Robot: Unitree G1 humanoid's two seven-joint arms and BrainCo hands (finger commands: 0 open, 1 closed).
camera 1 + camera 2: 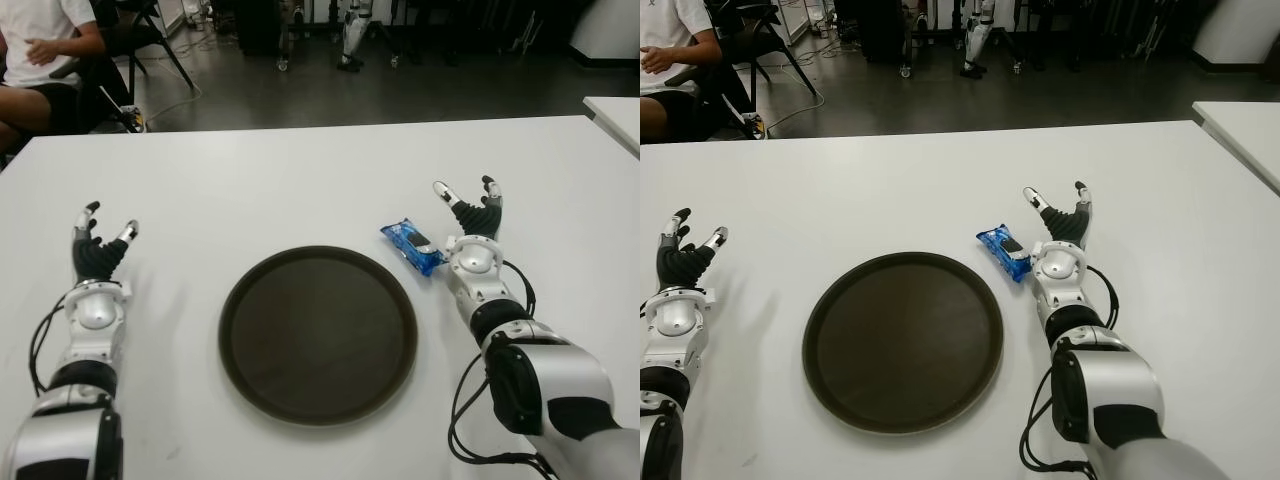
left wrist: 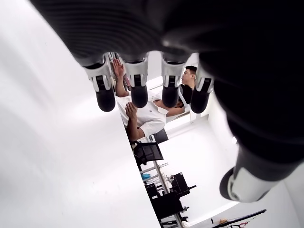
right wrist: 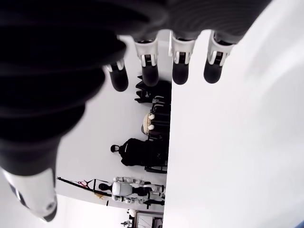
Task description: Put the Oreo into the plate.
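Blue Oreo pack just left of right robot hand

robotics lab | white table | robot legs behind (seated person nearby)

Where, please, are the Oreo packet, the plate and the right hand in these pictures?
Oreo packet (image 1: 412,246): left eye view, middle of the blue wrapper.
Plate (image 1: 318,335): left eye view, bare dark centre.
Right hand (image 1: 472,228): left eye view, open palm.
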